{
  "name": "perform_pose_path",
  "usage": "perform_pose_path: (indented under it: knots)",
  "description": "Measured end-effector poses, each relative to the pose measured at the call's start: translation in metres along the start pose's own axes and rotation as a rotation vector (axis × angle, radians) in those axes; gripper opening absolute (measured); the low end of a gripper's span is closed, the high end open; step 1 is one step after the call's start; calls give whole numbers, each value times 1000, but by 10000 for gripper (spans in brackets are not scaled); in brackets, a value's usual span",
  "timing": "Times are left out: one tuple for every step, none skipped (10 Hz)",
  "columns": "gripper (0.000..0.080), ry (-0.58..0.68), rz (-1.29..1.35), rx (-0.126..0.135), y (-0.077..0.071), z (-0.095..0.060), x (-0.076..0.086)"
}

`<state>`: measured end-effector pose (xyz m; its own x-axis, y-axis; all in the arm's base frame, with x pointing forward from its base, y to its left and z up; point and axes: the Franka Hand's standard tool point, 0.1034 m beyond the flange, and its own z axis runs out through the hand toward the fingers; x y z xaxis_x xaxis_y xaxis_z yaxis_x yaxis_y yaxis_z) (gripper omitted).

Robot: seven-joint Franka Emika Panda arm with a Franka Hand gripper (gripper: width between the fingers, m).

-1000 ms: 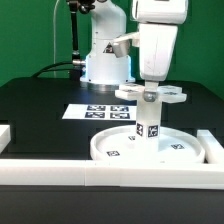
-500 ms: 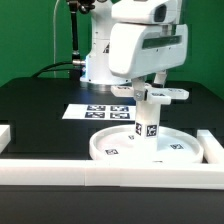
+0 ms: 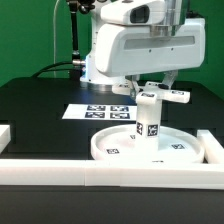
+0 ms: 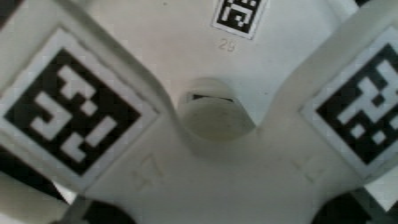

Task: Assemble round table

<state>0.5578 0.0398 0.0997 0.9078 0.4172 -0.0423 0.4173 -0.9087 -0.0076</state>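
The large rimmed round disc (image 3: 110, 150) lies flat on the black table. The short thick cylinder (image 3: 149, 120) stands upright on its middle. The flat cross-shaped piece (image 3: 170, 95) sits on top of the cylinder, slightly tilted. My gripper (image 3: 150, 87) comes down onto the cross-shaped piece from above and is shut on it; the fingers show below the wide hand. In the wrist view the cross-shaped piece (image 4: 196, 180) fills the picture, with two tagged arms and the cylinder below showing between them. The fingertips do not show clearly there.
The marker board (image 3: 95, 112) lies on the table behind the disc. A long white border bar (image 3: 100, 172) runs along the front edge, with raised ends at the exterior view's right (image 3: 213, 145) and left (image 3: 5, 135). The robot base stands at the back.
The hand has turned about its vertical axis over the cylinder, and the cross-shaped piece has turned with it. The disc and cylinder stay in place.
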Motion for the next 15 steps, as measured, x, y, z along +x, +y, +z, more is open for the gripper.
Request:
perform_pose_path:
  knots:
    - [450, 0, 63, 0, 0, 0, 0]
    - [450, 5, 114, 2, 0, 0, 0]
    - [450, 32, 263, 19, 2, 1, 1]
    - [451, 36, 362, 30, 1, 1, 1]
    - [451, 38, 437, 37, 1, 1, 1]
    - [451, 42, 555, 49, 2, 1, 2]
    - [451, 48, 651, 59, 2, 1, 2]
    - [451, 51, 725, 66, 2, 1, 2]
    - [452, 60, 856, 70, 1, 1, 3]
    - [452, 69, 950, 75, 1, 1, 2]
    - [451, 79, 1099, 101, 3, 2, 2]
    - [451, 81, 1212, 117, 3, 2, 3]
    - [452, 80, 1288, 123, 3, 2, 3]
    - [451, 80, 1338, 126, 3, 2, 3]
    - [451, 76, 1412, 132, 3, 2, 3]
